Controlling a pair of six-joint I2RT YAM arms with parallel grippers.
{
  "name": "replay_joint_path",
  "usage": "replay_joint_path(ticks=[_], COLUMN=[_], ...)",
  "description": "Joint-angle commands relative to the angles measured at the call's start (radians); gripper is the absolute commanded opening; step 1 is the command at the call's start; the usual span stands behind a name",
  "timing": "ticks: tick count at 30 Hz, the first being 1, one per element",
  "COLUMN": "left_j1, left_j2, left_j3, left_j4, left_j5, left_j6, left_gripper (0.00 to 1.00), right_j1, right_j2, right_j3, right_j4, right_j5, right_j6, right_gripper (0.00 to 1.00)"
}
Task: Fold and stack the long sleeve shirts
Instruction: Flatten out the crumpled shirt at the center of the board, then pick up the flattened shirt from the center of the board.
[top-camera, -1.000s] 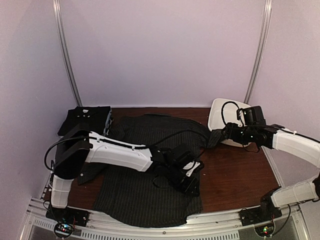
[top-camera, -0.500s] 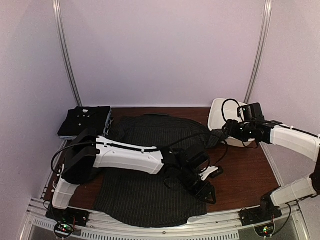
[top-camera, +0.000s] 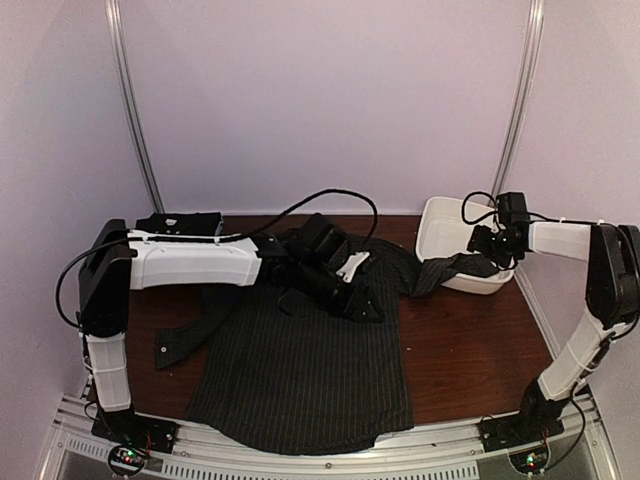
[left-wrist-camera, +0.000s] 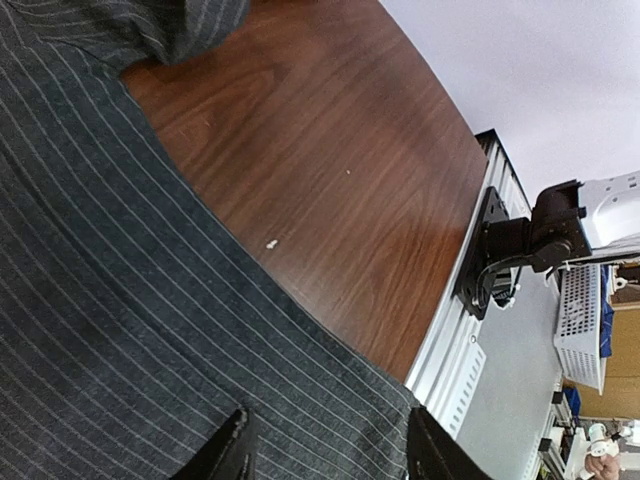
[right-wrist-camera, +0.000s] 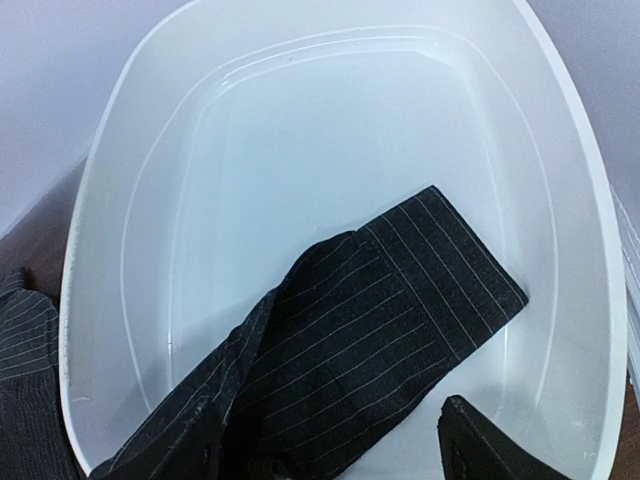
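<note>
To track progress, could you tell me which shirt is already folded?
The dark shirt in the far-left corner, a compact rectangle; the pinstriped shirt lies spread open, unfolded.

We see the spread shirt (top-camera: 300, 370) lying flat in the middle of the table (top-camera: 470, 350). Its sleeve (right-wrist-camera: 380, 300) reaches right, into the tub (top-camera: 440, 225) at the back right. The folded shirt (top-camera: 180, 222) sits in the back left corner.

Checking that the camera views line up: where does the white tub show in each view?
Top external: white tub at the far right of the table.
Left wrist: not in it.
Right wrist: fills the picture, a sleeve lying in it.
Shared landmark: the pinstriped shirt, seen in all three.
</note>
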Motion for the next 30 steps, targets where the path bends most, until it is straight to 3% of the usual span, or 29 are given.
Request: replay_joint_path(ticks=[1,15,19,27,30], left_j1=[0.02,0.076,0.077,0.077,0.078], left_j2=[-0.072,-0.127,-0.129,-0.129,-0.13], left_j3=[-0.032,-0.062,-0.067,-0.078,-0.081], left_j4=[-0.006,-0.027,-0.027,-0.026,-0.028], left_j5=[-0.058,-0.087,-0.084,-0.082,-0.088], left_j6=[0.039,0.052,0.051,0.046,0.045], left_gripper=[0.52,0.52,0.52,0.52,0.52], right_j1=[0.0,0.0,0.0,-0.036,-0.053], right_j2=[0.107,0.421,0.443,0.445,0.432], right_j3=[0.095,0.301,0.274,0.248,0.232], right_j4=[0.011,-0.016,0.003,-0.002,-0.002], right_j5=[0.009,0.033,0.02,0.084,0.11], right_j6=[-0.029,-0.015,-0.009,-0.028,-0.036], right_gripper=[0.78,0.8,0.65,0.17,0.05])
